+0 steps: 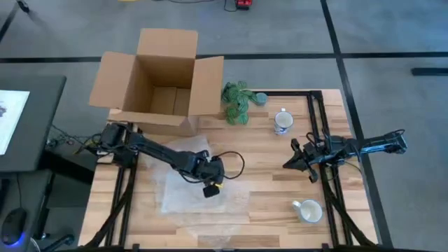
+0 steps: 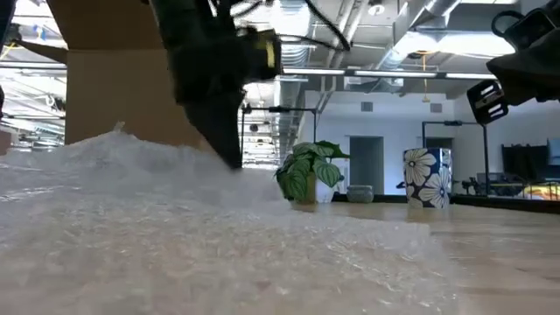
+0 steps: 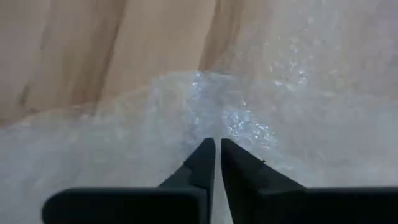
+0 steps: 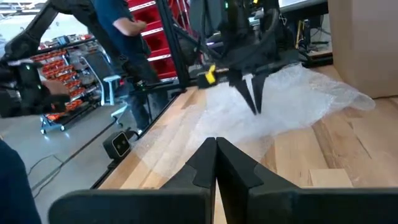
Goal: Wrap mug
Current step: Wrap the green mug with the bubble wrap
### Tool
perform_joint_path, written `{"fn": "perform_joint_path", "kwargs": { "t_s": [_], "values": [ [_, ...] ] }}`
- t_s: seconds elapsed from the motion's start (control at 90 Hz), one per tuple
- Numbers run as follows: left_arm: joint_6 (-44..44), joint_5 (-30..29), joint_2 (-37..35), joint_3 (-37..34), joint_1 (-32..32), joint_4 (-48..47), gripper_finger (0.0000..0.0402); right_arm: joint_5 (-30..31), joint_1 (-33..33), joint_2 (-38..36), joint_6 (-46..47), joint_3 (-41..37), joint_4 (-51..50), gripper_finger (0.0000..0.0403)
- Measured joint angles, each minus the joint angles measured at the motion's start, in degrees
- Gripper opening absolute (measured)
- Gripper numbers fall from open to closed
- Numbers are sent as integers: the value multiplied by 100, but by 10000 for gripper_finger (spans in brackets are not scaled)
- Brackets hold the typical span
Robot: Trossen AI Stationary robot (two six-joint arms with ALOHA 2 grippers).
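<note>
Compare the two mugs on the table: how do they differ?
The flowered mug stands near the plant at the far side; the plain white mug stands at the near edge. The flowered mug carries a dark floral print, clear in the low view; the plain white mug shows none. Both stand upright, mouths up, on the right arm's side, clear of the bubble wrap.

Left dark two-finger gripper (image 1: 211,189) pointing down mid-table, fingers (image 3: 205,163) nearly together. Right dark two-finger gripper (image 1: 289,162) raised at right side, fingers (image 4: 208,158) closed.

Overhead and table-level cameras plus two wrist views, all sharing the bubble wrap (image 1: 189,183)
</note>
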Motion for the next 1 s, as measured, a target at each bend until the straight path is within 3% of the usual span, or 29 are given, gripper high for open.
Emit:
{"fn": "perform_joint_path", "kwargs": {
  "t_s": [0.3,0.444,0.522,0.689,0.867,1.0],
  "values": [
    [-243,-423,-1357,482,-290,148,0,0,0,1,0,0,-7,0],
    [333,-398,-1354,479,-241,-351,0,0,0,-1,0,0,-3,0],
    [622,-84,-1190,475,-81,-541,10,-1,0,0,0,0,-2,0],
    [1029,612,-681,471,247,-648,74,0,0,-2,0,0,-2,0],
    [1270,700,-100,470,436,-662,162,-1,0,0,0,0,-2,0],
    [1158,1070,375,469,538,-648,199,0,0,-1,0,0,-2,0]
  ]
}}
